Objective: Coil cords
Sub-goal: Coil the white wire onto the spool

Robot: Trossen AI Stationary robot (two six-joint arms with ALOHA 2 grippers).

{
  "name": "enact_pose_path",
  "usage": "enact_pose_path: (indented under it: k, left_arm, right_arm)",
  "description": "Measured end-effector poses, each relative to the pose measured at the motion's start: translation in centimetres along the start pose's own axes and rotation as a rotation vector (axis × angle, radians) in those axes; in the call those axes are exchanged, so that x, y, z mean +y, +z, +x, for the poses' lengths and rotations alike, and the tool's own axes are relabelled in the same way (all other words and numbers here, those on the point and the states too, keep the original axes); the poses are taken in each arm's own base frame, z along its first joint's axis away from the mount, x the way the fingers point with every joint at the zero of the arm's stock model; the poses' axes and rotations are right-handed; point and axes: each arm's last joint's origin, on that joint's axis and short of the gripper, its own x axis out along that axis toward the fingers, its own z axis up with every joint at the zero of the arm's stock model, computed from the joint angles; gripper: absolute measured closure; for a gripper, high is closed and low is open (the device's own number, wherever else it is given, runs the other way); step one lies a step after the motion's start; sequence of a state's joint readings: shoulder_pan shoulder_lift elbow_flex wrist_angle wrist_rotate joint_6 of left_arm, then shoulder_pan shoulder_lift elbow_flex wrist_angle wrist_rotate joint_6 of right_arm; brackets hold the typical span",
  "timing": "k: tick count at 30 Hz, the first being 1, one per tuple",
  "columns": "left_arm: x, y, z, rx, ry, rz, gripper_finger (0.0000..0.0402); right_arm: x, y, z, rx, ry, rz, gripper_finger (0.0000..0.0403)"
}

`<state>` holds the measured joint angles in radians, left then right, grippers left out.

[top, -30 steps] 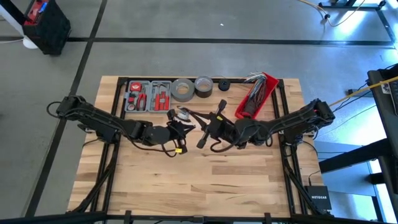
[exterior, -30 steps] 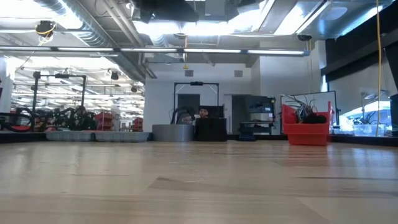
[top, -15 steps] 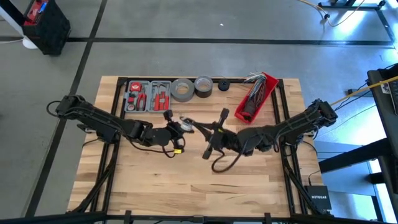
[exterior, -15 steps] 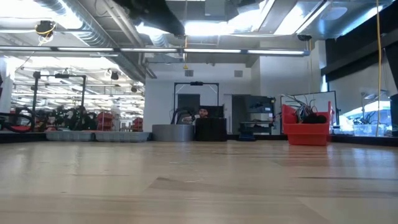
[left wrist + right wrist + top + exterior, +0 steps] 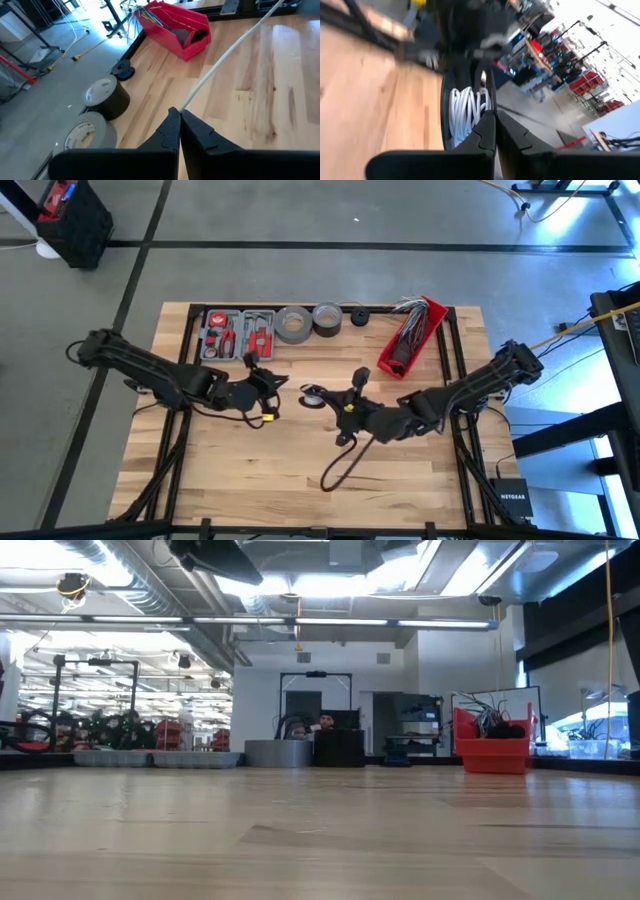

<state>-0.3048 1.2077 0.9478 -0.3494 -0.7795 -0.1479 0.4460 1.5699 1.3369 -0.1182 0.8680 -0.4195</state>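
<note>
- Since a second ago we have drawn our two arms apart: the left claw [image 5: 268, 380] has pulled back toward the left, and the right claw [image 5: 357, 377] has come nearer the front of the worktop [image 5: 250, 470], with its dark cabling now trailing in a loop toward the near edge.
- Our left claw is pinched tight on the thin white cable [image 5: 227, 56]; in the left wrist view the cable leaves the closed fingertips [image 5: 172, 122] and runs taut and straight, slanting above the wood to the right of the red bin [image 5: 175, 27].
- Our right claw is closed too, and just past its fingertips [image 5: 487, 125] the right wrist view shows a bundle of white loops [image 5: 465, 112], the coiled part of the cable, wound beside a dark rounded edge. We cannot tell whether the fingers pinch the loops themselves.
- From above, that coil shows as a small pale ring [image 5: 312, 393] between the two claws, near mid-worktop.
- Along the far edge of the worktop sit a grey tool case [image 5: 238, 333], a large grey tape roll [image 5: 294, 324], a smaller dark tape roll [image 5: 327, 317] and a small black disc [image 5: 359, 317], with the red bin of loose wires at the far right.
</note>
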Motion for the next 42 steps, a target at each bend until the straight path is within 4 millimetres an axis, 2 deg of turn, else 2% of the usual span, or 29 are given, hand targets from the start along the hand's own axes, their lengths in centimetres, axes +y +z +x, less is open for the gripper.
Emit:
enact_pose_path:
  k: [9, 19, 24, 32, 42]
  left_arm:
    - [0.7, 0.4, -0.9, -0.020, -0.034, -0.057, 0.0401]
    - [-0.4, 0.9, -1.1, -0.067, -0.127, -0.112, 0.0401]
    - [-1.5, 1.1, 0.0, -0.091, -0.131, -0.134, 0.0401]
    - [-3.6, 1.3, 2.1, -0.146, -0.131, -0.121, 0.0401]
    - [-3.8, 0.3, 4.5, -0.081, -0.083, -0.098, 0.0401]
  right_arm:
    - [1.3, -2.8, 3.0, 0.180, -0.019, -0.049, 0.0397]
    - [1.8, -5.7, 7.4, 0.310, -0.156, -0.064, 0.0397]
    - [1.6, -5.8, 8.5, 0.287, -0.178, 0.004, 0.0397]
    - [1.6, -5.3, 8.7, 0.230, -0.150, 0.119, 0.0397]
    - [1.2, -4.3, 8.6, 0.133, -0.091, 0.245, 0.0397]
